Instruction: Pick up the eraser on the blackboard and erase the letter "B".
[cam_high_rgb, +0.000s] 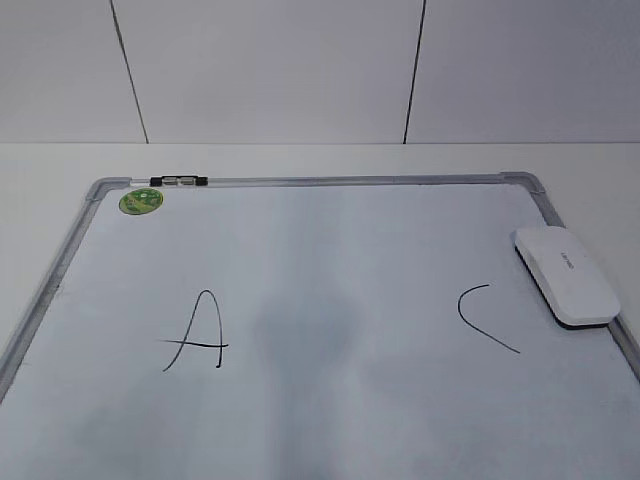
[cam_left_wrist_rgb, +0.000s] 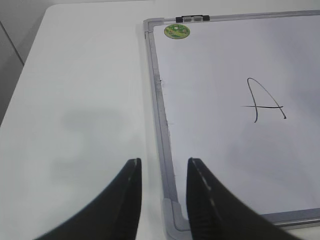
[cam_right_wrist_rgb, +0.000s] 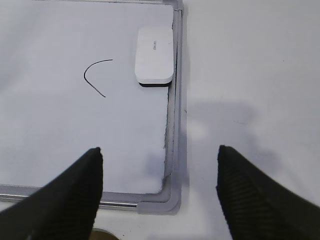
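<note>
The blackboard (cam_high_rgb: 320, 182) is a white dry-erase board with a silver-grey frame, lying flat on the table. A black "A" (cam_high_rgb: 197, 335) is on its left and a "C" (cam_high_rgb: 484, 317) on its right. No letter "B" shows; a faint grey smear (cam_high_rgb: 305, 330) lies between them. The white eraser (cam_high_rgb: 565, 274) lies flat at the board's right edge, partly on the frame, and also shows in the right wrist view (cam_right_wrist_rgb: 155, 55). My left gripper (cam_left_wrist_rgb: 164, 161) is open and empty above the board's near left corner. My right gripper (cam_right_wrist_rgb: 159, 149) is wide open and empty above the near right corner.
A round green sticker (cam_high_rgb: 141, 201) and a small black-and-silver marker (cam_high_rgb: 178, 181) sit at the board's far left corner. White table surrounds the board (cam_left_wrist_rgb: 85, 100). A white panelled wall (cam_high_rgb: 300, 70) stands behind.
</note>
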